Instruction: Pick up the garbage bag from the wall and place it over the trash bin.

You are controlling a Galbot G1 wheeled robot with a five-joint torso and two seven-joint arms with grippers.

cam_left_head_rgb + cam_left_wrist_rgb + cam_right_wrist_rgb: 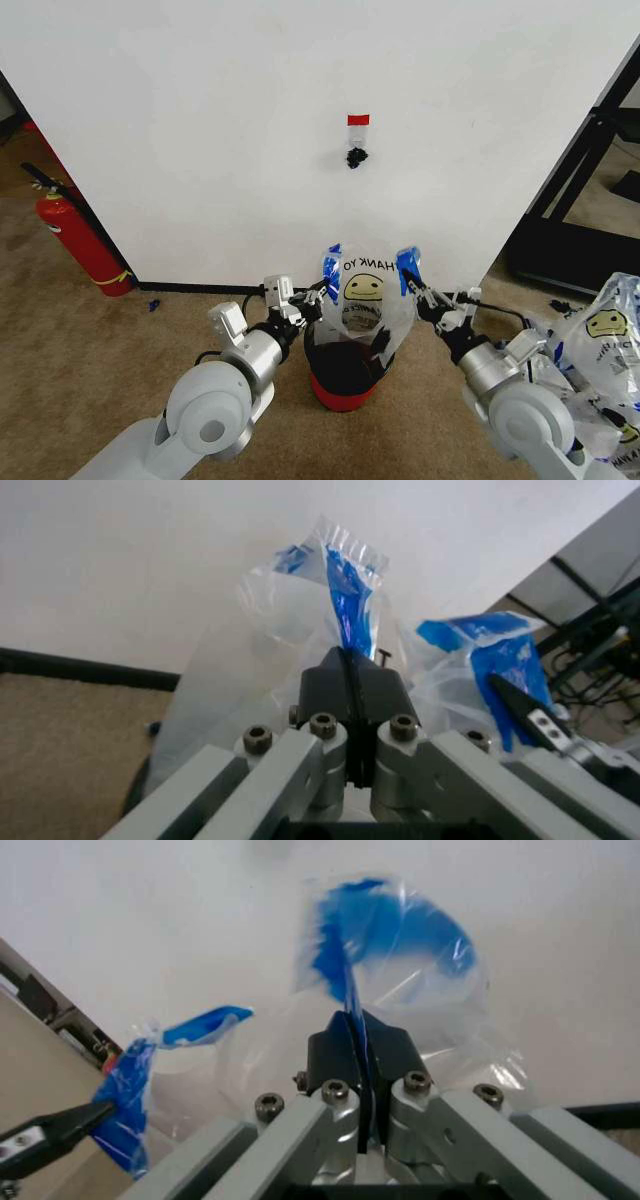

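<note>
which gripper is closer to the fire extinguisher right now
Left. The left gripper grips the garbage bag on the side toward the fire extinguisher; the right gripper grips the bag's far handle, farther from it.

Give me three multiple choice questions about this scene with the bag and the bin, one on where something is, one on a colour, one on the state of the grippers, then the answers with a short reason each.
1. Where is the garbage bag?
A. Hanging on the hook
B. Held above the trash bin
C. Flat on the carpet

2. What colour is the trash bin's base?
A. Red
B. Green
C. White

3. How are the two grippers?
A. Both open
B. One open, one shut
C. Both shut on the bag

Answers:
1 B: in the head view the bag stretches between the left gripper and right gripper, over the bin, while the hook on the wall is bare.
2 A: a red band shows under the black mesh.
3 C: each wrist view shows the jaws closed on a blue handle strip.
</note>
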